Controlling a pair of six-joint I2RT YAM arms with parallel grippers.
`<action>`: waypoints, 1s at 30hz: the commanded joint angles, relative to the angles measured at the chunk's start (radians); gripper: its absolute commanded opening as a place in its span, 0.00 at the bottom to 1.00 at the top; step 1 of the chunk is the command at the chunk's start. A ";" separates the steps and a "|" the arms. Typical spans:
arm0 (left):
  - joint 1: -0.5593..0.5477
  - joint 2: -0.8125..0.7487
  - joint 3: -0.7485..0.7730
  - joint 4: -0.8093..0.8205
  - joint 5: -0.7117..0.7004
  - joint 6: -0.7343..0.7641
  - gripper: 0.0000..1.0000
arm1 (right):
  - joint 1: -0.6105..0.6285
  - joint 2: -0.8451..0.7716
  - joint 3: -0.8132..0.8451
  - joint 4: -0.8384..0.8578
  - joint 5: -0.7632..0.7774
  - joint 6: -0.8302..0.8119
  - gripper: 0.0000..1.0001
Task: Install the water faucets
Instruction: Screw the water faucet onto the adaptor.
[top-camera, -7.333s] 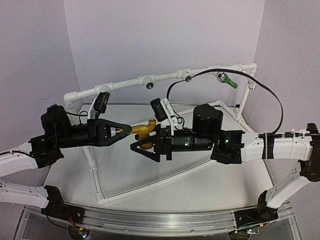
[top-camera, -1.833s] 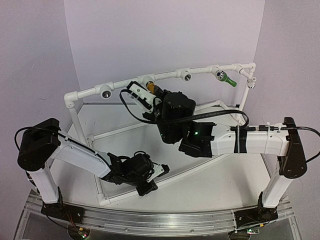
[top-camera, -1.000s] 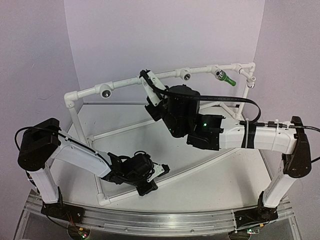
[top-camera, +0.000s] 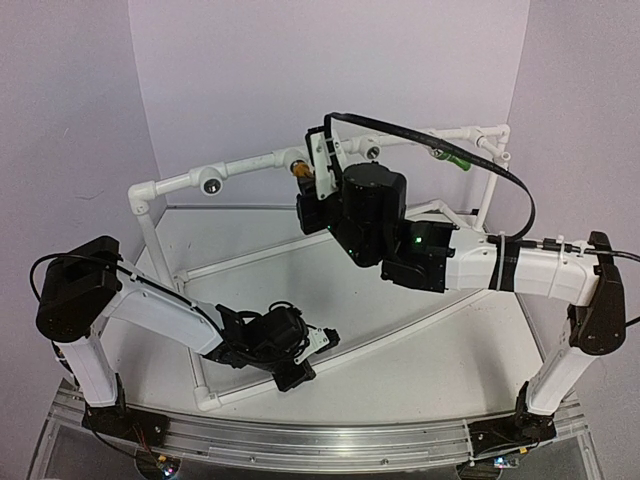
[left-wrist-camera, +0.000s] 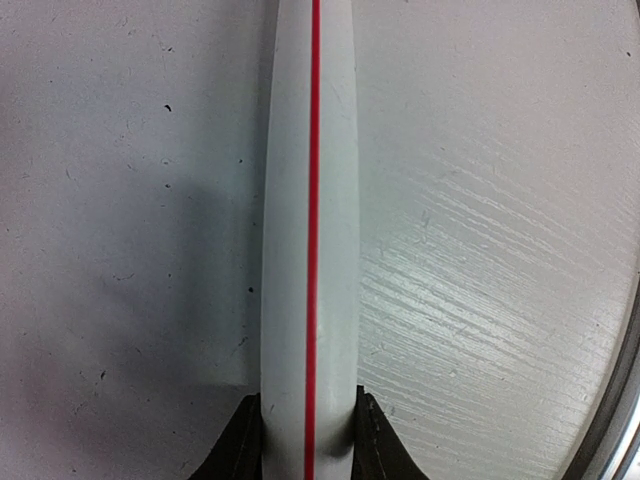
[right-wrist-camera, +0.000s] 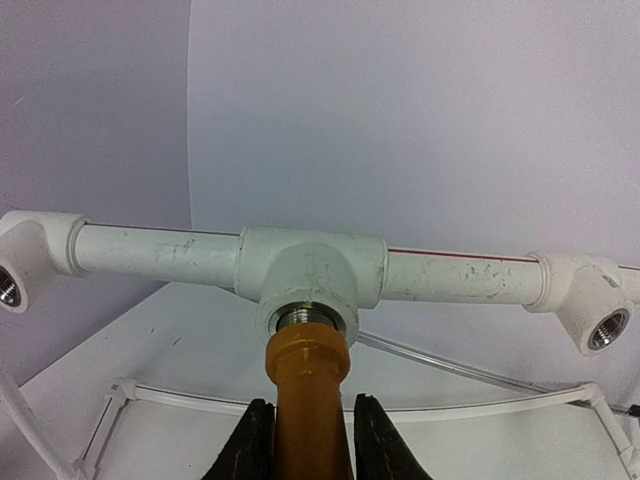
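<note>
Reaching high, right hand (right-wrist-camera: 308, 440) grips yellow faucet (right-wrist-camera: 307, 375); left hand (left-wrist-camera: 308, 445) clamps pipe (left-wrist-camera: 310, 200).

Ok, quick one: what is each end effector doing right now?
Left end effector: closed on the white frame pipe.
Right end effector: closed on the yellow-orange faucet.

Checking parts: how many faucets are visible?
2: the yellow-orange faucet, held by the right gripper at a tee socket; the green faucet, on the top pipe's right end.
</note>
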 joint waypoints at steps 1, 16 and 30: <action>-0.035 0.124 0.001 0.005 0.097 0.014 0.00 | -0.042 0.021 0.046 0.099 -0.096 0.097 0.00; -0.041 0.136 0.013 -0.001 0.098 0.014 0.00 | -0.041 0.036 -0.014 0.230 -0.085 0.247 0.00; -0.041 0.151 0.023 -0.007 0.109 0.016 0.00 | -0.051 0.040 -0.031 0.289 -0.104 0.441 0.00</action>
